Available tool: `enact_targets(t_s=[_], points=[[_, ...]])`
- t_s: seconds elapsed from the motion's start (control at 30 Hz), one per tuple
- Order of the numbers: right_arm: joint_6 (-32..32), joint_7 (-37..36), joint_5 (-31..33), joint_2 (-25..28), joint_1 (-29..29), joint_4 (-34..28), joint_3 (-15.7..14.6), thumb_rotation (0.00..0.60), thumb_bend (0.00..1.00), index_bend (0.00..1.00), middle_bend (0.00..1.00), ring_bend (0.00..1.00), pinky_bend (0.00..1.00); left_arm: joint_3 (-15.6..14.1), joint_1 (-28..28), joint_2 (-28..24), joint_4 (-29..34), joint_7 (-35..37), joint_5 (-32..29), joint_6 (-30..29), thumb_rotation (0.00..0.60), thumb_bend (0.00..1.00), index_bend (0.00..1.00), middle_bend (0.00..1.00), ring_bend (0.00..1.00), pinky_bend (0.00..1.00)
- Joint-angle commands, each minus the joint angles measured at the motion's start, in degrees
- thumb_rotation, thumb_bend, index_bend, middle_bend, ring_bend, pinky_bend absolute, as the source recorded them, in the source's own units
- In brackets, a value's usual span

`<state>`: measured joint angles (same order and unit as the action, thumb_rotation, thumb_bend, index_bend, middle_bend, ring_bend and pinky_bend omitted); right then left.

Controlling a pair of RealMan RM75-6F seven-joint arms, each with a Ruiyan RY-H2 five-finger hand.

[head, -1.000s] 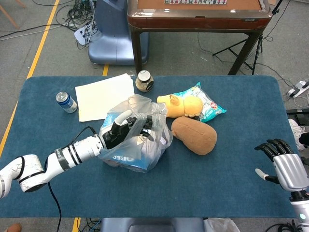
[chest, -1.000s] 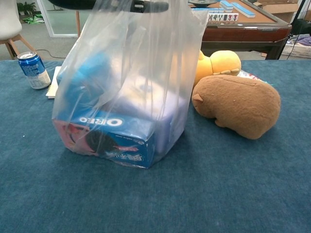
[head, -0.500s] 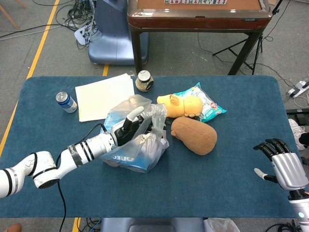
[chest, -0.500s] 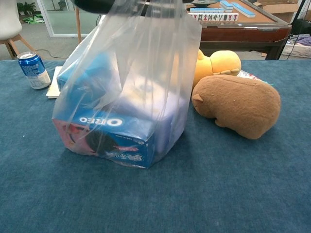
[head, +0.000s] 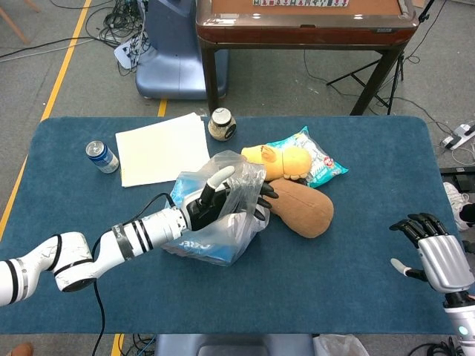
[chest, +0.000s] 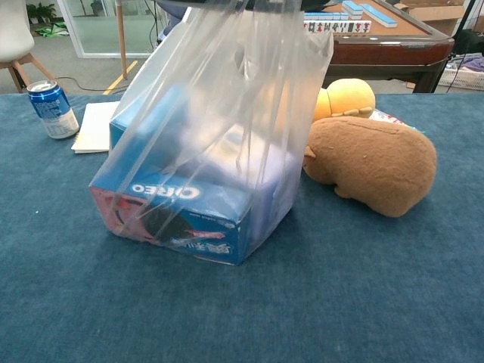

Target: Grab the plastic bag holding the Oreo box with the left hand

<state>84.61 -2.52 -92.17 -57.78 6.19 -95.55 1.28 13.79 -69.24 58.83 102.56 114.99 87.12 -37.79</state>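
So in the last second my left hand [head: 223,199] has slid further right across the table, and the clear plastic bag [head: 219,215] came along with it; it now sits pressed up against the brown plush capybara [head: 300,208] where there used to be a gap. From the chest camera the bag [chest: 219,128] also reads as pulled taller and leaning a bit to the right.

My left hand is up at the mouth of the bag with the fingers [head: 261,194] curled into the bunched film at the top, so I'd call that a hold on the bag rather than just poking at it. The plastic is drawn taut downward from the hand, which is why the sides look stretched. The blue Oreo box [chest: 178,215] is inside, lying along the bottom with one end tipped up slightly, and its weight is what keeps the bag's base planted on the blue tablecloth [head: 341,282].

My right hand [head: 438,256] is parked at the far right edge, fingers spread, holding nothing, well out of the way.

Further out: the yellow plush toy [head: 282,161] lies on a teal snack packet [head: 323,159] just behind the capybara, a small jar [head: 222,124] stands near the back edge, a white sheet of paper [head: 159,147] lies left of it, and a blue drink can [head: 102,156] stands beside the paper
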Motion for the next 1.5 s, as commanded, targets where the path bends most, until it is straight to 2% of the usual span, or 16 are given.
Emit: enact_targets(t_s=[0.03,0.1,0.17,0.2,0.23,0.27,0.3,0.33,0.47,0.63,0.7,0.9,1.27,1.5], points=[[0.2,-0.1,0.0,0.1,-0.1,0.0,0.0,0.600,0.11,0.33,0.32,0.18,0.18,1.0,-0.2,-0.5,0.4,2.3,-0.6,0.5,0.067,0.20,0.26,0.22,0.23,0.27],[0.4,-0.1,0.1,0.1,-0.3,0.0,0.0,0.600,0.11,0.33,0.32,0.18,0.18,1.8,0.1,-1.2,0.9,4.6,-1.4,0.4,0.115,0.20,0.26,0.24,0.23,0.28],[0.5,-0.2,0.1,0.2,-0.4,0.0,0.0,0.600,0.11,0.33,0.32,0.18,0.18,2.6,0.7,-2.4,1.5,6.8,-2.1,0.3,0.215,0.20,0.26,0.26,0.25,0.32],[0.6,-0.3,0.0,0.2,-0.4,0.1,0.0,0.600,0.11,0.33,0.32,0.18,0.18,2.9,0.9,-3.1,1.8,7.3,-2.4,0.5,0.325,0.20,0.27,0.28,0.26,0.39],[0.6,-0.3,0.0,0.2,-0.4,0.0,0.0,0.600,0.11,0.33,0.32,0.18,0.18,3.1,1.1,-3.9,2.1,7.6,-2.8,1.0,0.395,0.20,0.27,0.29,0.27,0.43],[0.6,-0.3,0.0,0.2,-0.4,0.0,0.0,0.600,0.11,0.33,0.32,0.18,0.18,3.3,1.2,-4.7,2.5,7.7,-3.1,1.4,0.496,0.20,0.28,0.31,0.30,0.51],[0.7,-0.4,-0.1,0.3,-0.4,0.0,0.0,0.600,0.11,0.33,0.32,0.18,0.18,3.7,1.6,-5.7,3.1,8.0,-3.8,1.7,0.569,0.20,0.29,0.33,0.34,0.58],[0.7,-0.4,-0.2,0.3,-0.4,0.0,0.0,0.600,0.11,0.33,0.32,0.18,0.18,3.9,1.9,-6.5,3.6,8.2,-4.2,2.0,0.596,0.20,0.30,0.34,0.38,0.64],[0.7,-0.4,-0.5,0.3,-0.2,-0.2,0.1,0.600,0.11,0.33,0.32,0.18,0.18,5.0,2.9,-9.7,5.9,7.8,-5.6,3.9,0.600,0.21,0.34,0.41,0.48,0.78],[0.5,-0.5,-0.8,0.3,0.1,-0.3,0.2,0.600,0.11,0.33,0.32,0.18,0.18,6.6,4.5,-13.4,8.3,5.4,-7.8,5.4,0.600,0.37,0.40,0.54,0.66,0.97],[0.4,-0.5,-0.7,0.3,0.2,-0.3,0.2,0.600,0.11,0.33,0.32,0.18,0.18,7.4,5.3,-14.6,9.0,4.6,-9.0,5.9,0.600,0.41,0.42,0.59,0.73,1.00],[0.5,-0.4,-0.8,0.3,0.2,-0.4,0.2,0.600,0.11,0.33,0.32,0.18,0.18,9.3,7.9,-17.0,11.0,2.0,-11.3,6.2,0.600,0.48,0.49,0.67,0.82,1.00],[0.3,0.1,-0.9,0.4,0.2,-0.9,0.0,0.600,0.11,0.33,0.32,0.18,0.18,13.9,13.1,-20.9,13.0,-4.7,-15.8,3.9,0.600,0.52,0.56,0.76,0.89,1.00],[0.1,0.1,-0.7,0.3,0.3,-1.1,0.1,0.600,0.11,0.33,0.32,0.18,0.18,17.7,17.4,-23.9,13.7,-3.8,-16.2,1.6,0.600,0.54,0.57,0.77,0.89,1.00]])
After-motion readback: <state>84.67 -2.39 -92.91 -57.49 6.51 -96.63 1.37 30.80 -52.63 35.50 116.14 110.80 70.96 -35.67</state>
